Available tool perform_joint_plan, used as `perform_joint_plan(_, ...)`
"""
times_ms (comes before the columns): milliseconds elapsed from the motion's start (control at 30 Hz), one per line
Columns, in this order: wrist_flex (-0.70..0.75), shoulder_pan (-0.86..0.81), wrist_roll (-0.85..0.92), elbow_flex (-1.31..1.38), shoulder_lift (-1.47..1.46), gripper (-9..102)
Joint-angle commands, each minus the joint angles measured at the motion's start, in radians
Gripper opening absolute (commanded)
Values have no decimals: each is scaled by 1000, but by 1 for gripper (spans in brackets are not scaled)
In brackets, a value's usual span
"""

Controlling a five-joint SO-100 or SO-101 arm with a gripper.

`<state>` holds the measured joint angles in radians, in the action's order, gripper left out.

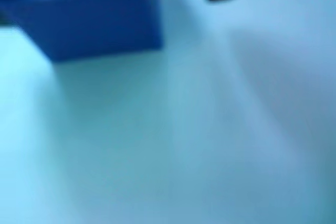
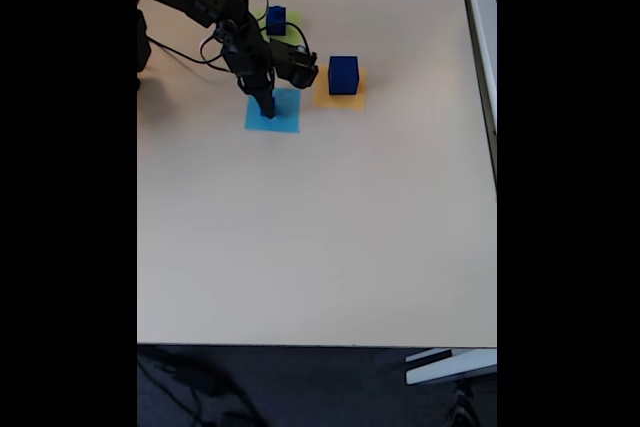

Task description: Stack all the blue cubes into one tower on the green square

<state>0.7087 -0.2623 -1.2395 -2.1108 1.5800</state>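
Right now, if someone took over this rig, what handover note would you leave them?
Gripper: down over the light-blue square; a blue cube sits close beside it in the wrist view; the jaws are partly open and closing.
Green square: holds a small blue cube.
Orange-yellow square: holds a larger blue cube.
Done: no tower of all cubes yet.
Left: gather the other cubes onto the green square.

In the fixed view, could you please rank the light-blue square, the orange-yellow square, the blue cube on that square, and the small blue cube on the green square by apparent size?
1. Light-blue square and orange-yellow square: similar; the arm and cube cover part of each, so unranked.
2. Blue cube on the orange-yellow square.
3. Small blue cube on the green square.
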Motion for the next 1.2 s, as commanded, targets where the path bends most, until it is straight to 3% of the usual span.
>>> perform_joint_plan(0, -15, -15, 6, 5, 5, 11)
perform_joint_plan(200, -15, -17, 3, 5, 14, 0)
perform_joint_plan(467, 21, -12, 9, 28, 66, 0)
perform_joint_plan(767, 313, -26, 9, 411, 60, 0)
perform_joint_plan(1167, 339, 87, -190, 746, -95, 0)
